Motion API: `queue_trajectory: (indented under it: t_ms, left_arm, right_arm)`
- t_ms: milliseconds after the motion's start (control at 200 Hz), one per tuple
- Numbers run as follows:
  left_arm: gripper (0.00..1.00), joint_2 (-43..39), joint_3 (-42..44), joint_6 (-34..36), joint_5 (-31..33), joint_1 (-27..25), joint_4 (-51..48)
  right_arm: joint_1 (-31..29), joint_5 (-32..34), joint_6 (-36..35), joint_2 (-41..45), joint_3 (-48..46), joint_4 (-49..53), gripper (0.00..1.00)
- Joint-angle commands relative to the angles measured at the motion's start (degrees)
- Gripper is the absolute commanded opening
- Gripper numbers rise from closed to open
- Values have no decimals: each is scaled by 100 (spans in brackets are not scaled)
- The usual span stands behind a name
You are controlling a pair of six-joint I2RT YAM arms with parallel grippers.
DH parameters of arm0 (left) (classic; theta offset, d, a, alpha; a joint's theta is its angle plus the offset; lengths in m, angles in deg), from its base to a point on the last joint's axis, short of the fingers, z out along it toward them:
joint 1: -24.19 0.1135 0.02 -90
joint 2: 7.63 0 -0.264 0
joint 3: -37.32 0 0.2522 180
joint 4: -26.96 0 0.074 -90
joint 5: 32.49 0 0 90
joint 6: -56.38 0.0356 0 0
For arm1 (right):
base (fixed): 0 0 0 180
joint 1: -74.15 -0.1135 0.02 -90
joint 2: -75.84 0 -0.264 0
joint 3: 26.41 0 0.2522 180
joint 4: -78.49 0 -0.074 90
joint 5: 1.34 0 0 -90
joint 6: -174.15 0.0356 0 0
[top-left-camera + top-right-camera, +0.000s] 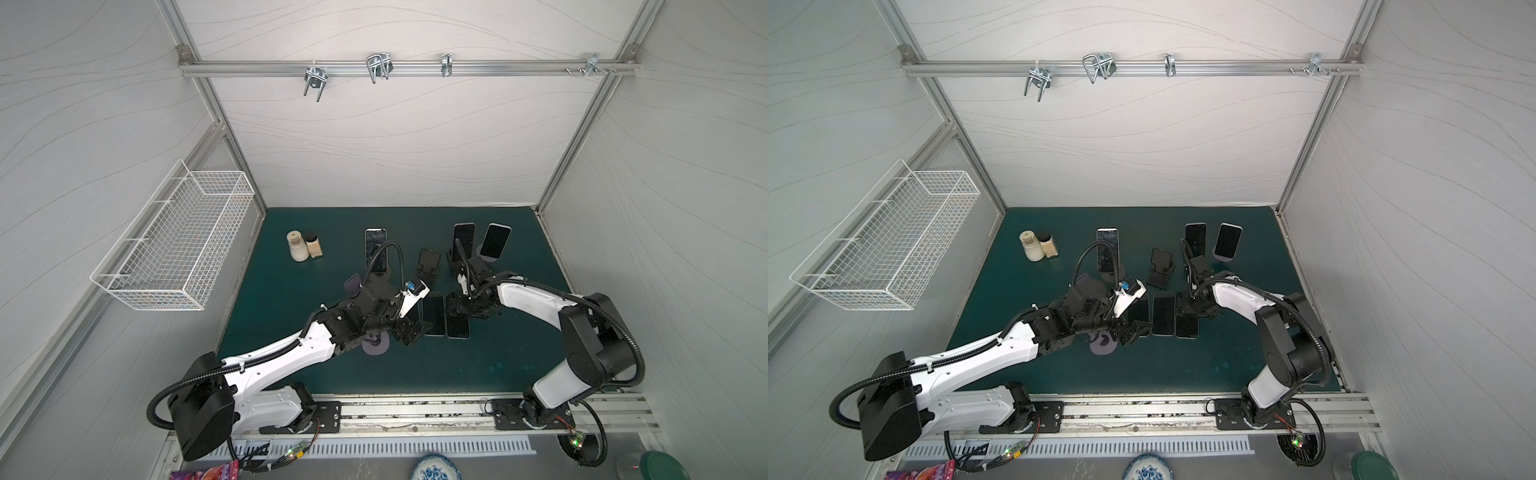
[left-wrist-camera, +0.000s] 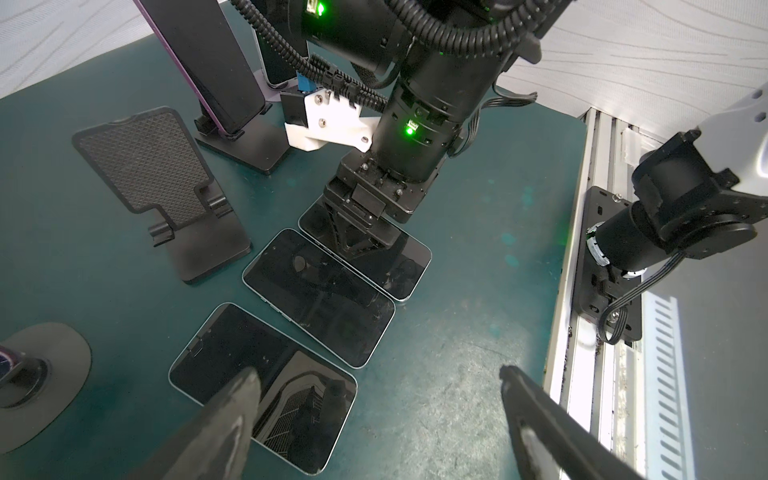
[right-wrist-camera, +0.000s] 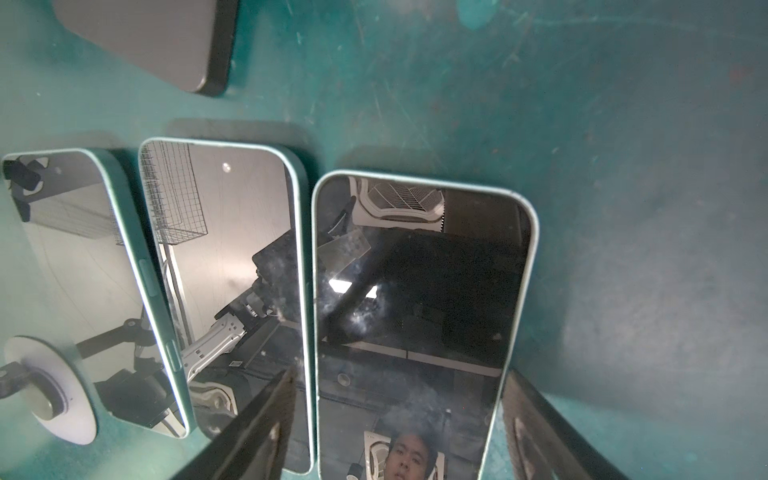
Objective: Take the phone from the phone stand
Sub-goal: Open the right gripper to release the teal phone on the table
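Three phones lie flat, screens up, side by side at the centre of the green mat. The right gripper stands over the rightmost phone of this row and points down at it. Its jaws are parted a little wider than the phone and straddle one end of it. In the right wrist view a thin gap shows between one finger and the phone's edge. Whether the other finger touches the far edge is hard to tell.

The left gripper hangs wide open and holds nothing, above the leftmost phone of the row. The middle phone lies between the two, with no finger on it.

Just above the row in both top views is an empty black stand. At the row's lower left, an empty grey round stand sits partly under the left arm.

Three more phones are propped on stands. One is the centre phone in the upper middle of the mat. The other two are a dark phone and a pale-edged phone at upper right. Two small jars stand at the mat's upper left.
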Motion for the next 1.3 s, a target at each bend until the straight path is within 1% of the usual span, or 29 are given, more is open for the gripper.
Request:
queue_trajectory:
  t_ms: [0,235,1295]
  left_arm:
    - [91,11,-263,115,58,-12,121]
    - [91,9,-263,110,62,-19,128]
    - [91,39,-316,132,62,-11,83]
  right_arm:
    - [29,-159,20,40,35,-47,78]
    - [30,-281,12,-19,61,-68,77]
    - [30,-363,57,-194,166,-111,75]
